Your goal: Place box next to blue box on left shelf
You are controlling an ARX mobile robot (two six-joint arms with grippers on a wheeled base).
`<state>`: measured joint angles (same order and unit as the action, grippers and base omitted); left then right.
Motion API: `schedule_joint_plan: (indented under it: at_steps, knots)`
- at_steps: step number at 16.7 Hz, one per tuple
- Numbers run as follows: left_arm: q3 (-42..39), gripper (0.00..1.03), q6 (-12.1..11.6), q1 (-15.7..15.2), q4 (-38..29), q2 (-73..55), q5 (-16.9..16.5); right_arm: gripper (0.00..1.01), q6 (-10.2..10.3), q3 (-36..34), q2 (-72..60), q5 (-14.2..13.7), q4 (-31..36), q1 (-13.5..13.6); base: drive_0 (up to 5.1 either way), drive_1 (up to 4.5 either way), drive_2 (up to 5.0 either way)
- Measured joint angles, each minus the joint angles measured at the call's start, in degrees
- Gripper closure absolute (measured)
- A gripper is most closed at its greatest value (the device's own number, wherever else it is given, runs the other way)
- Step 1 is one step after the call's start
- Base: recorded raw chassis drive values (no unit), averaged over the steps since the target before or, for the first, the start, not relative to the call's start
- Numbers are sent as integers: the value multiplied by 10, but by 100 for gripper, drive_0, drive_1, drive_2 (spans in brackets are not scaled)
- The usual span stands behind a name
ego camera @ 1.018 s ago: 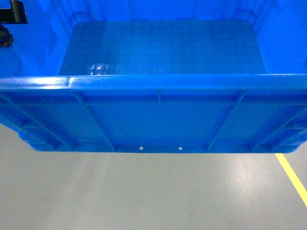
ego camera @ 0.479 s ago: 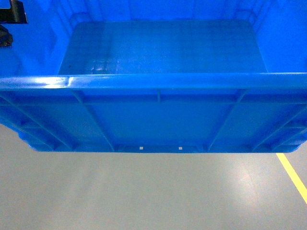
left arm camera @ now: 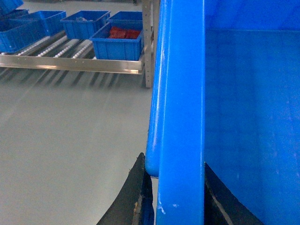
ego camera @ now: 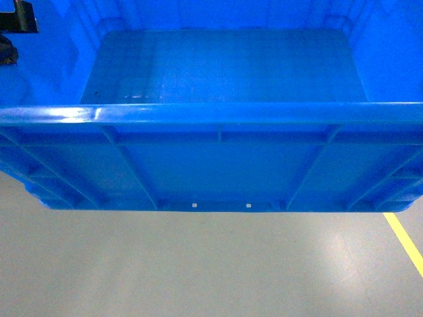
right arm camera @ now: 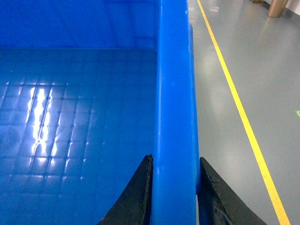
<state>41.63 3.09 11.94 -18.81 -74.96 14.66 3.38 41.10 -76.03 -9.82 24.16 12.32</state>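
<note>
A smooth grey floor with a soft sheen fills the lower part of the head view, and a yellow line painted on it runs off at the right; the right wrist view shows the same yellow line passing alongside the crate. In the left wrist view, well apart from the robot, stands the left shelf, a silver steel-framed flow rack with tracks of small white rollers. Several small blue bins sit on it, one holding red items.

The box is a large bright-blue plastic crate, held above the floor directly in front of the robot and filling the upper part of the head view. It has a thick glossy rim, ribbed outer walls with diagonal braces, and a smooth floor marked with a faint grid that catches the light. It sits upright and open to the top, its long axis lying left to right across the head view, with one long wall facing the camera.

The left gripper is clamped on the box's left rim, one dark finger outside the wall and one inside. The right gripper pinches the right rim in the same way, its dark fingers pressed against both faces of the wall.
</note>
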Motion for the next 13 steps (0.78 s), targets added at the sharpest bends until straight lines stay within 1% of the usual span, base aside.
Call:
schedule_joint_plan:
  at_steps: [13]
  knots:
    - [0,87,0,0,-1,0,-1,80,0,0,0,0,0,0,-6,428,-439]
